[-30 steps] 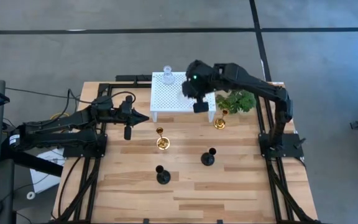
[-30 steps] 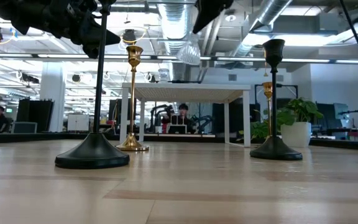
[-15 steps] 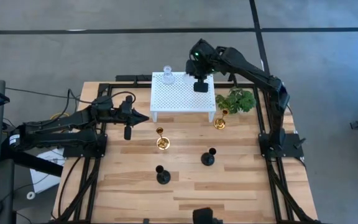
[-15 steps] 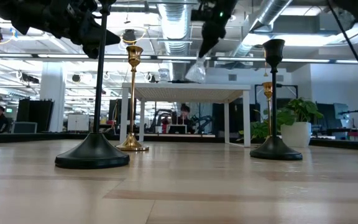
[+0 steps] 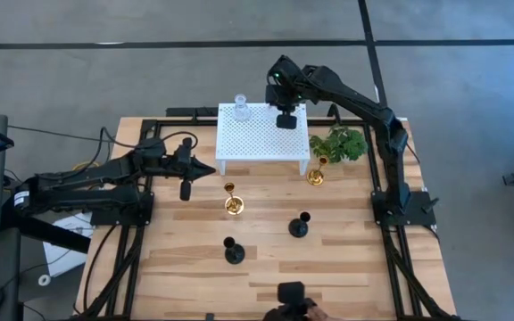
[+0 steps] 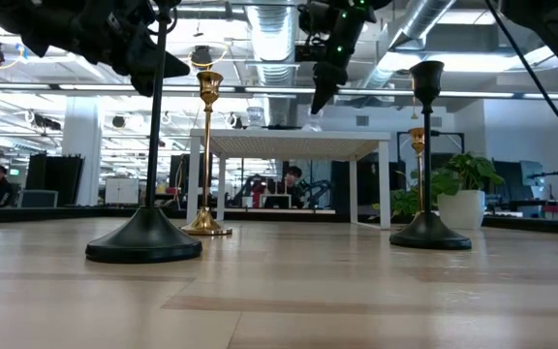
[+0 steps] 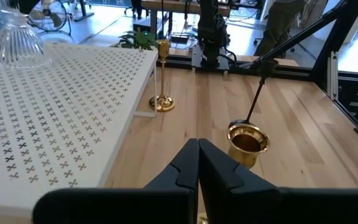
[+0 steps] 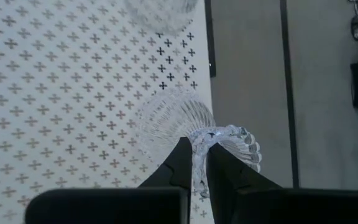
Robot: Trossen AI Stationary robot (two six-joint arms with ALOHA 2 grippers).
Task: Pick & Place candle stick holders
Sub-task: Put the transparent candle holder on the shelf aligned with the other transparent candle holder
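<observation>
My right gripper (image 5: pixel 286 120) is over the far right part of the white perforated rack (image 5: pixel 257 143), shut on a clear glass candle stick holder (image 8: pixel 176 121). A second glass holder (image 5: pixel 240 109) stands on the rack's far left part. On the table stand two gold holders (image 5: pixel 232 201) (image 5: pixel 317 171) and two black holders (image 5: pixel 233 251) (image 5: pixel 300 225), each on its round base. My left gripper (image 5: pixel 205 168) hovers shut left of the rack, touching nothing. My right gripper pinches the glass holder's scalloped upper end (image 8: pixel 199 142) between its two fingers, coming from above and slanting down. The ribbed flared base (image 8: pixel 166 118) points down at the rack. I cannot tell whether the base touches the rack top.
A green leafy plant (image 5: pixel 339 143) stands right of the rack, just behind one gold holder. The arms' black frames run along the table's left and right sides. A dark object (image 5: pixel 291 296) shows at the table's near edge. Bare wood lies between the holders.
My right gripper has carried the glass holder from the rack's near right edge toward the table's far edge and downward, so it now hangs low over the rack's far right part. A dark object has come into view at the table's near edge.
</observation>
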